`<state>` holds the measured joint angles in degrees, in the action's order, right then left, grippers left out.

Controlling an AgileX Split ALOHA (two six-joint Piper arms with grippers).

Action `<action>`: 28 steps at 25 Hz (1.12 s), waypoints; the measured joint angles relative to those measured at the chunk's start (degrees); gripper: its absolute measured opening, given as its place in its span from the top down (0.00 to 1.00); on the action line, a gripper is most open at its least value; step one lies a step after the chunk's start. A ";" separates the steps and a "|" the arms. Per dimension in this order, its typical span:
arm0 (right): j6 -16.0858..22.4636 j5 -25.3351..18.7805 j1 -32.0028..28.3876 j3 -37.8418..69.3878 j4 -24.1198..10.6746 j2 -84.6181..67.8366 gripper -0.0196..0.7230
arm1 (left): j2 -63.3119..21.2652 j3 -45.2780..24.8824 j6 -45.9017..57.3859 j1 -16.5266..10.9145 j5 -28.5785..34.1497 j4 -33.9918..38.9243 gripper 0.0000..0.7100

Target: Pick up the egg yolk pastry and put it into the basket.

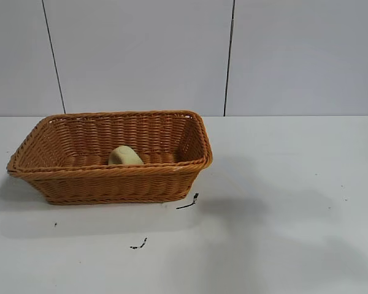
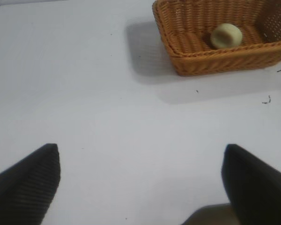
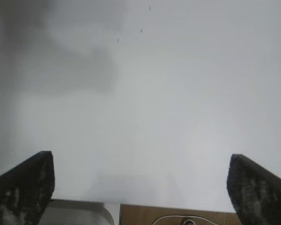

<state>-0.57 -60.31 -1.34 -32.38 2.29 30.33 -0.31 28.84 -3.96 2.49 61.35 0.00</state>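
One small pale yellow, matte, dome-shaped egg yolk pastry (image 1: 125,155) sits inside the orange-brown woven wicker basket (image 1: 110,184), toward its 6 o'clock wall, on the white counter (image 1: 282,208). Left claw (image 2: 140,183) and right claw (image 3: 140,183) both spread, empty.

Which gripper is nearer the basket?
Left. The left gripper, open, faces the basket across bare table; the right gripper, open, sees only table, no basket.

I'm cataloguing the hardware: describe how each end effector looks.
Left end effector: two black, wedge-shaped fingers with fine ribbed texture. Right end effector: the same dark wedge-shaped fingers, scuffed with pale specks. No markings show.
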 joint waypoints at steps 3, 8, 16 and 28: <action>-0.05 0.76 0.00 3.94 0.86 -9.30 0.04 | 0.00 0.00 0.00 0.00 0.00 0.00 0.02; -0.12 1.21 0.00 4.36 1.10 -19.47 0.04 | 0.00 0.00 0.00 0.00 0.00 0.00 0.02; -0.29 1.19 0.00 4.36 1.10 -30.46 0.04 | 0.00 0.00 0.00 0.00 0.00 0.00 0.02; -0.29 1.17 1.99 4.43 0.92 -30.65 0.04 | 0.00 0.00 0.00 0.00 0.00 0.00 0.02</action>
<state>-0.86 -59.14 0.64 -27.95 3.21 -0.32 -0.31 28.84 -3.96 2.49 61.35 0.00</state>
